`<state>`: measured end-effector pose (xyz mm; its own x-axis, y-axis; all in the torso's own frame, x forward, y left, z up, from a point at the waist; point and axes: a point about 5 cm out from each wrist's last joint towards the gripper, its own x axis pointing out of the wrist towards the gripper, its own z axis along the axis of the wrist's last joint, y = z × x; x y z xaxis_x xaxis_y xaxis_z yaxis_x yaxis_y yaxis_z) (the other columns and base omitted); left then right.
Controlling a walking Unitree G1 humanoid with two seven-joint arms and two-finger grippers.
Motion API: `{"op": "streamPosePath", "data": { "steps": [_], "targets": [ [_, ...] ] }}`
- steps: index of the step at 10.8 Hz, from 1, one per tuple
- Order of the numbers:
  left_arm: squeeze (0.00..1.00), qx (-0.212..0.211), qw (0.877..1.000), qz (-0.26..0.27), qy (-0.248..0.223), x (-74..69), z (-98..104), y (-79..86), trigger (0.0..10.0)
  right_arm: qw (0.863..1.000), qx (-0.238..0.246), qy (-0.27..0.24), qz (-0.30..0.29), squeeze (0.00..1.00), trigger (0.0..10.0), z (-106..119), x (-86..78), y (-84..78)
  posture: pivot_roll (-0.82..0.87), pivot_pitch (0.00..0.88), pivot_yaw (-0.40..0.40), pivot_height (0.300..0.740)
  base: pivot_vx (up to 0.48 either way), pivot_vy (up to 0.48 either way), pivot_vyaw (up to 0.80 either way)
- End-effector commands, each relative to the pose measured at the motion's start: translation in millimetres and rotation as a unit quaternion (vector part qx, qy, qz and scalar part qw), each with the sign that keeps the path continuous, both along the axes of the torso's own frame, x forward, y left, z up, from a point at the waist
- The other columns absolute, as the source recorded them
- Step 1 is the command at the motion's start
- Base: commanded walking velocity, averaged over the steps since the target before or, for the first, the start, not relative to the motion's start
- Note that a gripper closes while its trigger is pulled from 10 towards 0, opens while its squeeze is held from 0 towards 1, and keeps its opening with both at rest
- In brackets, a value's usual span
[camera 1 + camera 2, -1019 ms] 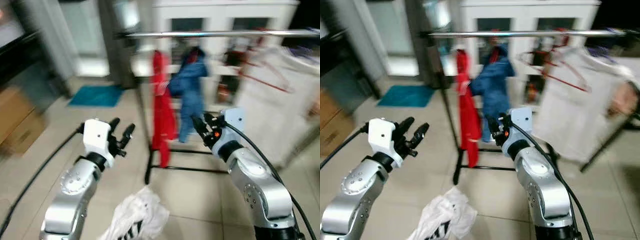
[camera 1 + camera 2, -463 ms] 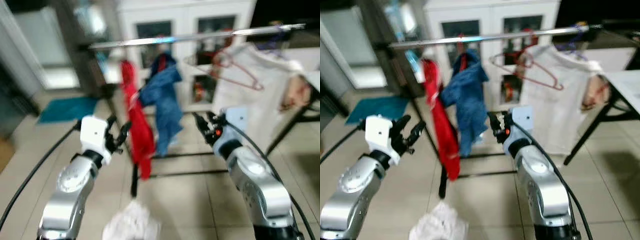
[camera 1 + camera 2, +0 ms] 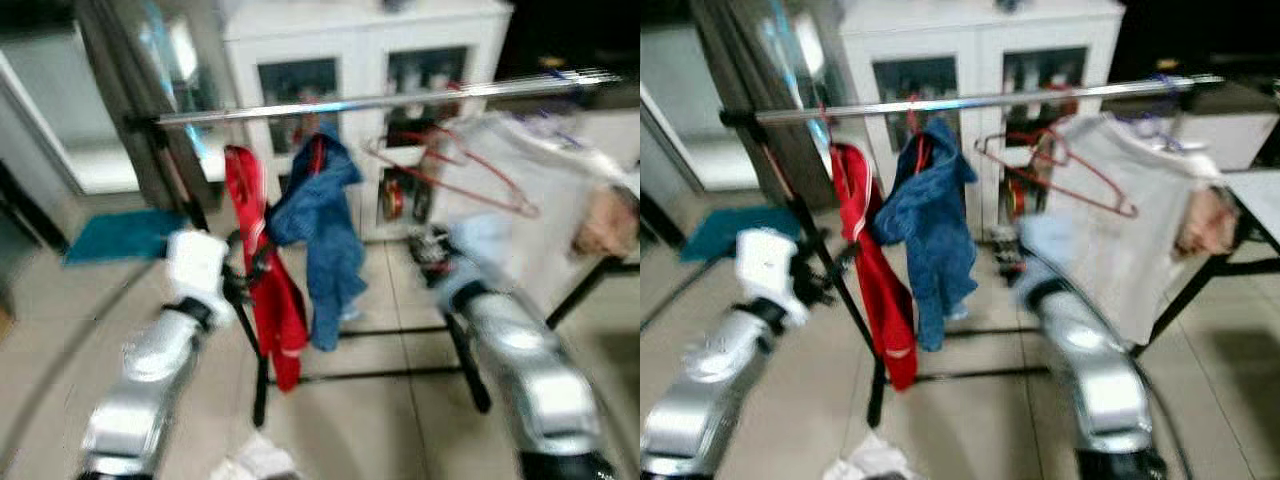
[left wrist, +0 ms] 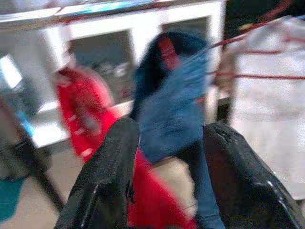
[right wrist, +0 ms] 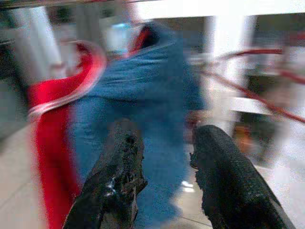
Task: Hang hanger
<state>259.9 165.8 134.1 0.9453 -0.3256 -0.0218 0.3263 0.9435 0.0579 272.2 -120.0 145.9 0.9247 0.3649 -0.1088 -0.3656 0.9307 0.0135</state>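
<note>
Left arm: you hold it raised and extended forward.
Left gripper (image 4: 164,183): fingers parted, nothing between them.
Right arm: raised forward likewise, motion-blurred.
Right gripper (image 5: 164,179): fingers apart, empty.

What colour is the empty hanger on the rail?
Red hanger, clearest in the right eye view.

red garment (image 3: 872,270), blue jacket (image 3: 930,225), white cabinet (image 3: 980,60)

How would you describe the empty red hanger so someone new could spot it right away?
Find the silver rail running across the room in front of the white cabinet. Along it hang a red garment, a blue garment, then the red hanger. It is a bare wire triangle, against a white garment.
</note>
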Motion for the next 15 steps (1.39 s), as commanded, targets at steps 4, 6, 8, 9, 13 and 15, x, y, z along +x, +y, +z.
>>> {"op": "streamPosePath", "data": {
  "steps": [4,6,8,9,13,15],
  "targets": [
    [0.00,-0.002,1.000,-0.004,-0.001,-3.8,0.5,-1.8,10.0,0.999,0.014,0.001,0.045,0.00,10.0,-0.4,-7.6,5.2,0.03,0.000,0.103,0.740,0.308,0.000,0.40],
    [0.00,-0.004,1.000,-0.011,0.003,-6.0,-0.4,-3.5,10.0,0.998,0.018,-0.006,0.058,0.00,10.0,2.1,-11.6,0.0,0.03,0.000,0.109,0.740,0.000,0.000,0.00],
    [0.00,-0.005,1.000,-0.014,0.006,-6.4,-0.9,-5.1,10.0,0.997,0.019,-0.010,0.068,0.00,10.0,3.3,-15.1,-1.3,0.03,0.000,0.114,0.740,0.000,0.000,0.00],
    [0.00,-0.007,1.000,-0.014,0.006,-6.4,-1.0,-4.9,10.0,0.997,0.020,-0.010,0.068,0.00,10.0,3.3,-16.1,-1.8,0.03,0.000,0.116,0.740,0.000,0.322,0.00],
    [0.00,-0.006,1.000,-0.015,0.010,-6.2,-1.5,-3.7,10.0,0.998,0.017,-0.008,0.057,0.00,10.0,1.5,-17.4,-4.4,0.02,0.000,0.124,0.740,0.000,0.480,0.00],
    [0.00,0.012,1.000,-0.008,0.009,-4.6,-1.5,-2.0,10.0,0.999,0.012,-0.007,0.051,0.00,10.0,1.1,-16.4,-5.2,0.02,0.000,0.123,0.740,0.000,0.000,0.00]
  ]
}}
